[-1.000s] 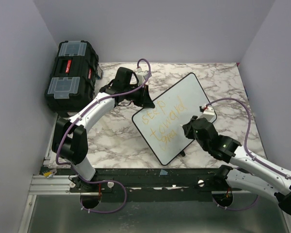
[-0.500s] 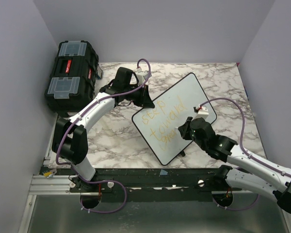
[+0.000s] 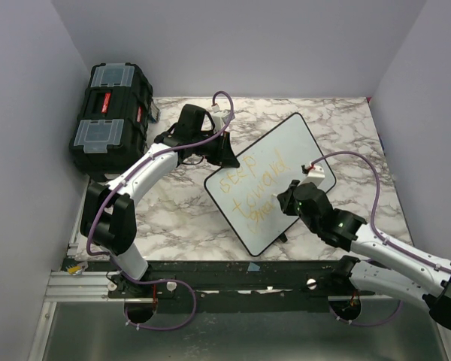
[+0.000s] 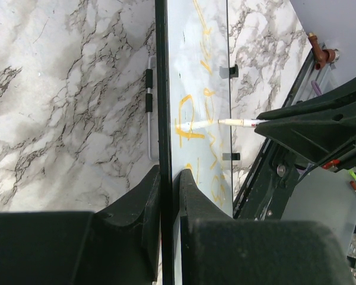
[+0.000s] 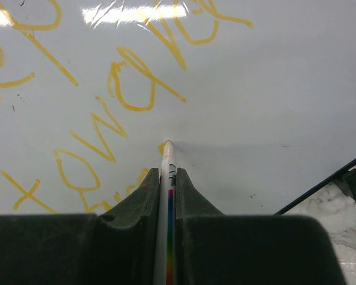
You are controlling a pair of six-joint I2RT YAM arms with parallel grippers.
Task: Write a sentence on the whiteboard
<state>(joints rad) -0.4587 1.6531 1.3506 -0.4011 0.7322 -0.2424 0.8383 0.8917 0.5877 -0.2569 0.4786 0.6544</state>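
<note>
The right gripper [image 5: 168,173] is clenched on a thin, rainbow-striped white marker [image 5: 167,155]. Its tip touches the large, black-rimmed white whiteboard [image 5: 273,89] just ahead of the fingers, among the faint yellow-orange handwritten sentence [image 5: 130,89]. The marker looks light and slick, so a firm hold near the tip seems best. Beyond it, the left gripper [image 4: 166,178] pinches the stiff board's rim. From above, the lowest line is partly hidden and unreadable.
</note>
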